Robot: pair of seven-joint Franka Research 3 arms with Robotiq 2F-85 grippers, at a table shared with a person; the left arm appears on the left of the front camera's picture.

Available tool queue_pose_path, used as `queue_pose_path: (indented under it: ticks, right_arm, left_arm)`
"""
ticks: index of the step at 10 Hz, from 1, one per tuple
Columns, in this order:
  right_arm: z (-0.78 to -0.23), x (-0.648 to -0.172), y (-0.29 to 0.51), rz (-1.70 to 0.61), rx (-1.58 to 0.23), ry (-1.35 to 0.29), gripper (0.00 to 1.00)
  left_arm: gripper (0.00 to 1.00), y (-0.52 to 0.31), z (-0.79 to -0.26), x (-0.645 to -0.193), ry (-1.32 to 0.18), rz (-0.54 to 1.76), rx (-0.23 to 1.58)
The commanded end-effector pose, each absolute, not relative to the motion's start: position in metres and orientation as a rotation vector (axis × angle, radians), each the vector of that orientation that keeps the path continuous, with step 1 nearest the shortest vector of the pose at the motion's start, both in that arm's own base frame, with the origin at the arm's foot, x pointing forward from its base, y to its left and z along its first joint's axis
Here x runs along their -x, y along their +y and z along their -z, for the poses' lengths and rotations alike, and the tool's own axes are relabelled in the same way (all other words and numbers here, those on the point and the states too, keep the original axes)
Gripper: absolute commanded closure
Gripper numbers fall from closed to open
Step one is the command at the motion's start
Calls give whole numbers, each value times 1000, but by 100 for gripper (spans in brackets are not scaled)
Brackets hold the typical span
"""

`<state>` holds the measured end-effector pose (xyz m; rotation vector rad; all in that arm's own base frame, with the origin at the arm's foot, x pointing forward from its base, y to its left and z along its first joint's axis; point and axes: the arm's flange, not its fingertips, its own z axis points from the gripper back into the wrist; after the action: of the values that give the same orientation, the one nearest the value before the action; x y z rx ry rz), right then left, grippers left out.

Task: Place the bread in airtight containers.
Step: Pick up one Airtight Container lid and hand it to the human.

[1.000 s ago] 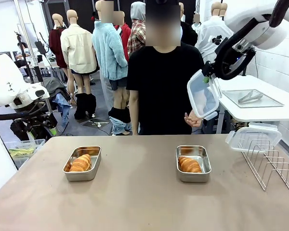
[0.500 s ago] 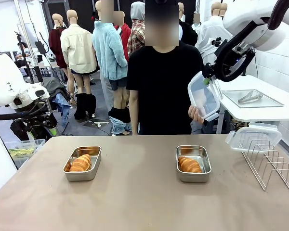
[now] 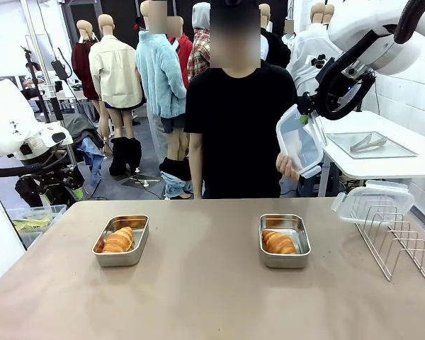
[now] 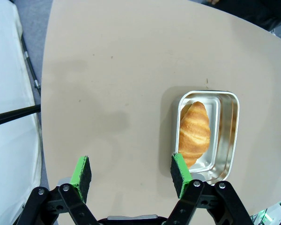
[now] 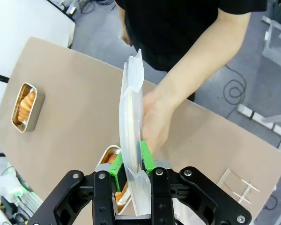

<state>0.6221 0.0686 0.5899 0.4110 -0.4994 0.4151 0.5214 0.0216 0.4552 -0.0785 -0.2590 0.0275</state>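
Note:
Two steel containers stand on the table, the left one (image 3: pixel 120 241) and the right one (image 3: pixel 285 241), each with a croissant in it (image 3: pixel 119 239) (image 3: pixel 278 242). My right gripper (image 3: pixel 306 117) is high over the far right edge, shut on a clear plastic lid (image 3: pixel 299 140) held on edge (image 5: pixel 131 117). The person's hand (image 3: pixel 287 166) touches that lid's lower side (image 5: pixel 157 117). My left gripper (image 4: pixel 131 173) hangs open above the table, beside the left container (image 4: pixel 208 136) and its croissant (image 4: pixel 194 133).
A second clear lid (image 3: pixel 372 202) leans on a wire rack (image 3: pixel 400 248) at the table's right end. The person stands at the far edge. A white side table with a steel tray (image 3: pixel 372 145) is behind on the right.
The person's hand has moved up a little at the lid's lower edge. The lid in my right gripper has shifted slightly. The left arm has not moved.

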Motion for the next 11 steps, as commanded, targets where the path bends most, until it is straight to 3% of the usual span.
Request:
queue_pose_path:
  ticks: [1,2,6,7,11]
  right_arm:
    - [-592,-621,69,-408,-424,-502,100]
    - [-590,-622,69,-415,-411,-499,91]
    - [-604,-596,62,-465,-366,-520,13]
    - [-605,-595,61,-463,-366,-525,0]
    - [-614,-530,34,-833,-253,-468,0]
  left_arm:
    - [12,22,-457,-521,-263,-29,77]
    - [12,22,-457,-521,-263,-29,77]
    - [12,22,-457,-521,-263,-29,77]
    - [12,22,-457,-521,-263,-29,77]
    - [12,22,-457,-521,-263,-29,77]
